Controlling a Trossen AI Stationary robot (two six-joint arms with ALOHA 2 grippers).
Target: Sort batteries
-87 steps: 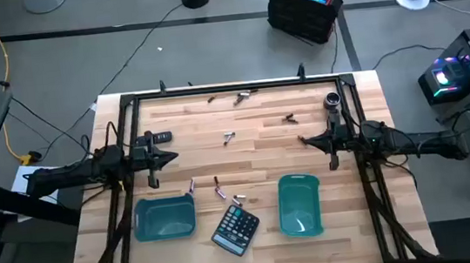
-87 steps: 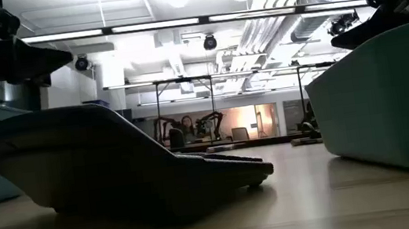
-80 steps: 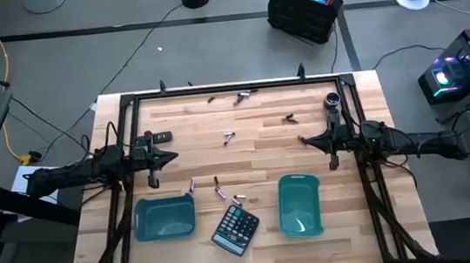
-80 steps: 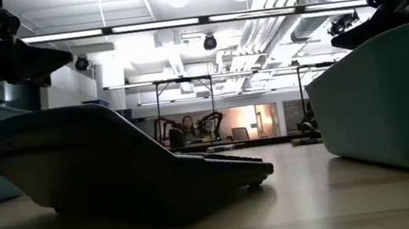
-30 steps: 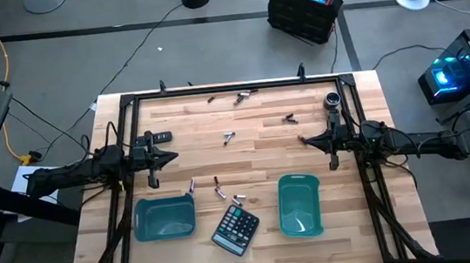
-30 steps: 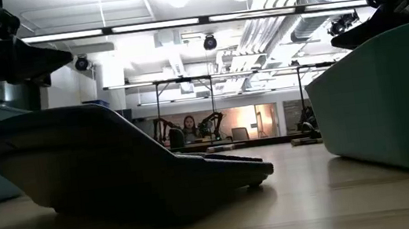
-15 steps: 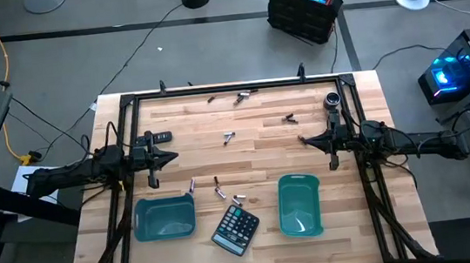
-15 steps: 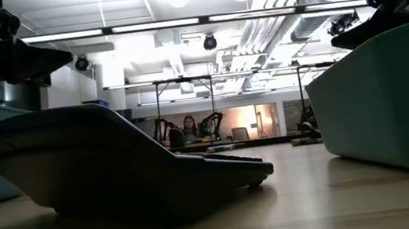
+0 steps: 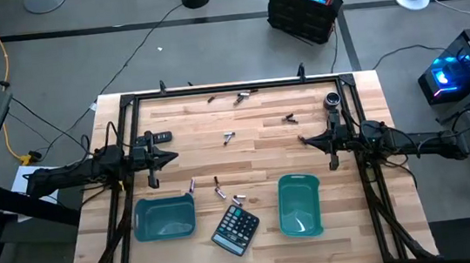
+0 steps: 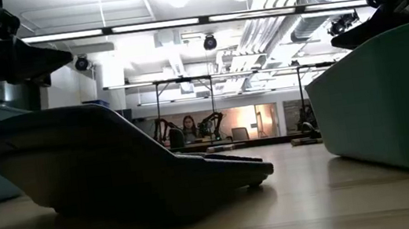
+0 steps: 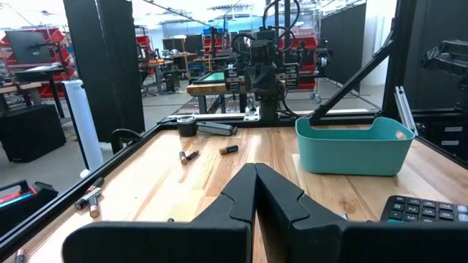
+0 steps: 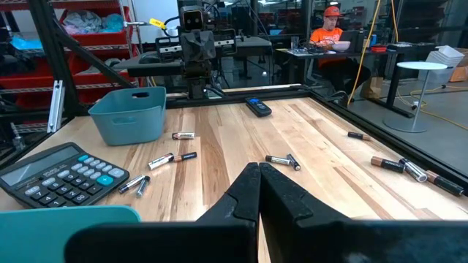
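Observation:
Several small batteries lie scattered on the wooden table: a cluster (image 9: 219,187) by the calculator (image 9: 235,229), one at the middle (image 9: 229,136), and others toward the far edge (image 9: 240,98) and far right (image 9: 289,119). My left gripper (image 9: 176,158) hovers shut at the table's left and points level toward the middle. My right gripper (image 9: 300,139) hovers shut at the right, facing it. The wrist views show each pair of fingers closed together, left (image 11: 255,172) and right (image 12: 259,169), with batteries (image 11: 189,155) (image 12: 280,159) on the wood beyond them. Neither gripper touches anything.
Two teal bins stand near the front, one left (image 9: 164,218) and one right (image 9: 299,203), with the calculator between them. A black remote (image 9: 159,137) lies by the left arm and a dark round object (image 9: 332,100) at the far right. A person (image 12: 333,36) sits beyond the table.

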